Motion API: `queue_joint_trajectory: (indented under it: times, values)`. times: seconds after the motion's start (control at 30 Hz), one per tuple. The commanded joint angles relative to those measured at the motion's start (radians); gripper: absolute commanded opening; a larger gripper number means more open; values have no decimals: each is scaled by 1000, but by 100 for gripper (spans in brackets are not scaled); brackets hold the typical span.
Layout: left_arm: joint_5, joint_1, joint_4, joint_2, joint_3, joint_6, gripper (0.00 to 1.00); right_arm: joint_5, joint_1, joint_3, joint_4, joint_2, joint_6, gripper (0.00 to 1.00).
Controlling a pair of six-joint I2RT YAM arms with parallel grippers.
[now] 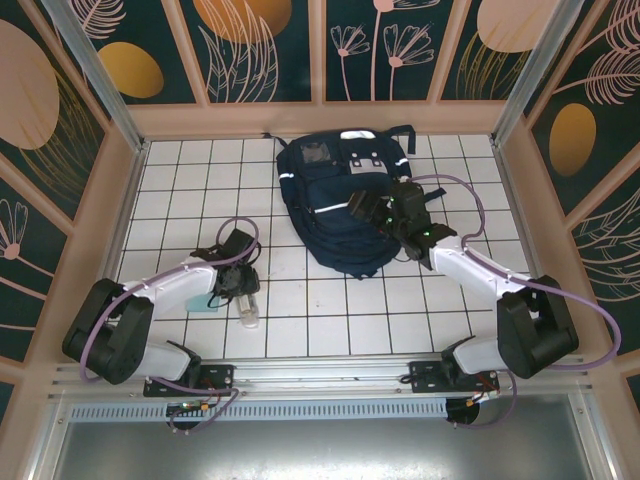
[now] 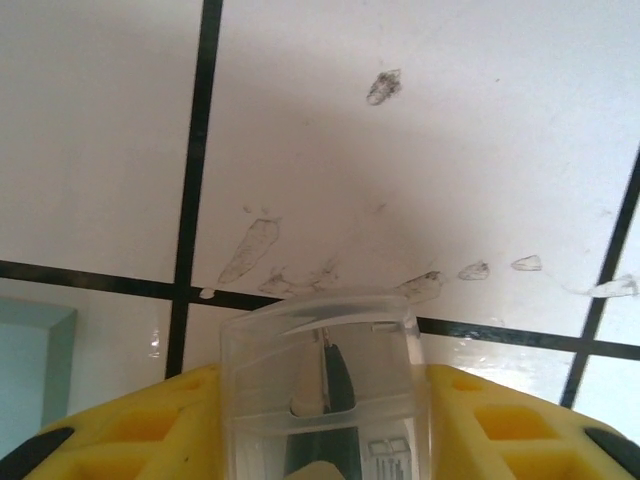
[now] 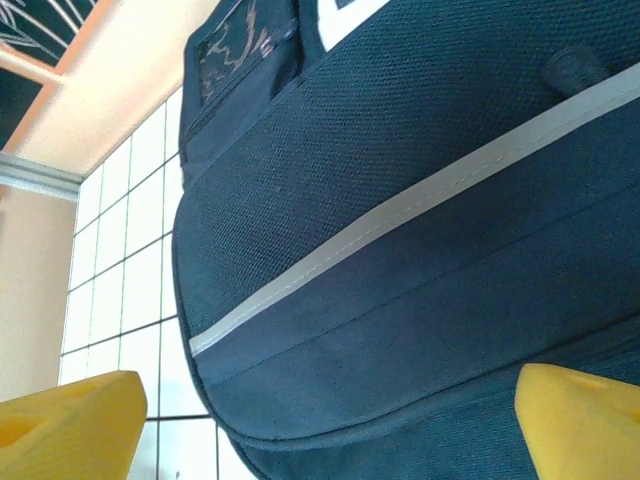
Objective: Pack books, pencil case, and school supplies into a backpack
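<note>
The navy backpack [image 1: 340, 200] with white stripes lies at the back middle of the tiled table, and its fabric and a stripe [image 3: 400, 200] sit close under the right wrist camera. My right gripper [image 1: 385, 215] hovers over its right side, open, yellow fingers wide apart with nothing between them [image 3: 330, 400]. My left gripper [image 1: 243, 290] points down at the table front left, its yellow fingers [image 2: 150, 430] pressed to both sides of a small clear tube-like packet [image 2: 320, 370] that lies on the tiles [image 1: 248, 312]. A pale-teal card [image 1: 197, 303] lies just left of it. The books and the pencil case are out of view.
Raised beige walls [image 1: 130, 200] frame the white tiled table on three sides. The teal card's corner [image 2: 30, 360] sits near the left finger. Bare tiles stretch between the two arms and in front of the backpack.
</note>
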Motion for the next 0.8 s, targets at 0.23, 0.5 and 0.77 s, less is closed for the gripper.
queue_joint_trajectory:
  times: [0.23,0.5,0.77]
  values:
    - [145,-14,223,31,203,-104,39,-191,101,31,91,47,-199,86]
    - [162,-13,339,81,318,-154,40,-339,197,0,145,65,-345,82]
    - [270,-14,483,104,297,-254,39,-350,229,9,253,144,-337,81]
